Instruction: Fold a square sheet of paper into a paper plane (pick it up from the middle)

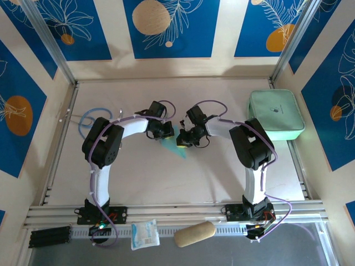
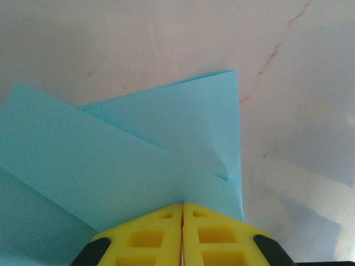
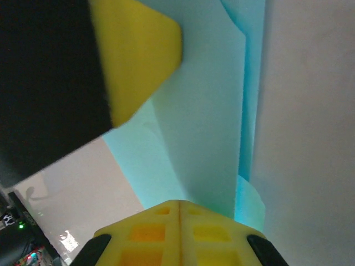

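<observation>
Closest to us, the yellow-fingered left gripper (image 2: 182,206) and right gripper (image 3: 178,204) both clamp shut on the folded light-blue paper plane (image 1: 178,149), which we see between them, mid pale table (image 1: 144,177).

My pale table (image 1: 166,183) carries a green case (image 1: 275,115) at its far right corner, a blue cable loop (image 1: 83,117) far left, with the paper plane (image 1: 178,149) over its middle

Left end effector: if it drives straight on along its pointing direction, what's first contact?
The folded blue paper, right at the tips of the shut left end effector, possibly touching it. Past the paper, bare table; depth is unclear.
</observation>
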